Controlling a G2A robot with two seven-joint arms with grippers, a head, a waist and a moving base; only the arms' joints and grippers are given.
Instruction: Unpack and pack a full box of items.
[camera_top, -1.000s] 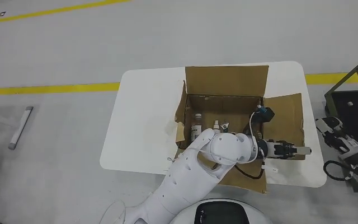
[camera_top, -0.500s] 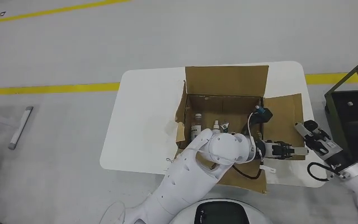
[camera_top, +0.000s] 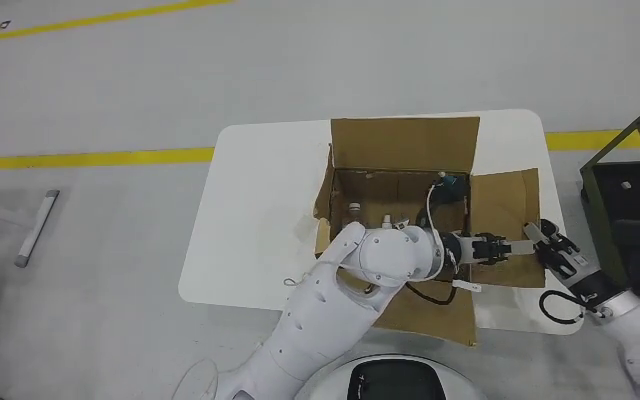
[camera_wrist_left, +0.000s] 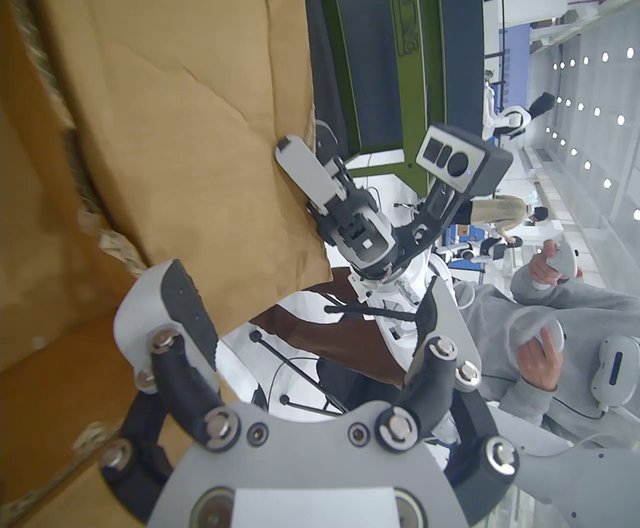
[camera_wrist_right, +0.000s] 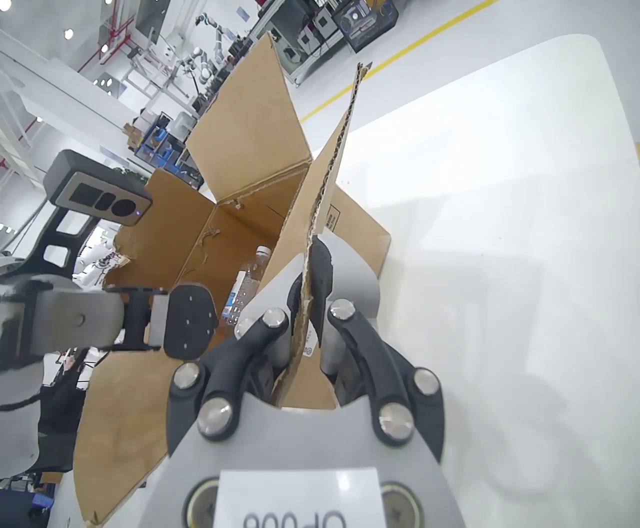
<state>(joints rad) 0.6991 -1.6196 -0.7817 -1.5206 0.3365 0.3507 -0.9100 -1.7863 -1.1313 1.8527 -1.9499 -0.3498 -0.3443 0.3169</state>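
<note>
flap handling on the cardboard box, open on the bench, as the likely step in hand. right hand pinching the outer edge of the side flap; left hand spread and empty, just beside that flap. next move, probably: swinging the flap about its crease, grip firm, no tearing. count: one box, four flaps, two bottles visible inside, others possibly hidden under the arm.

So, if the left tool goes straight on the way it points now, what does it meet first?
Most likely the right tool, shut on the edge of the box's side flap, straight ahead of the open left tool; depth is unclear.
</note>
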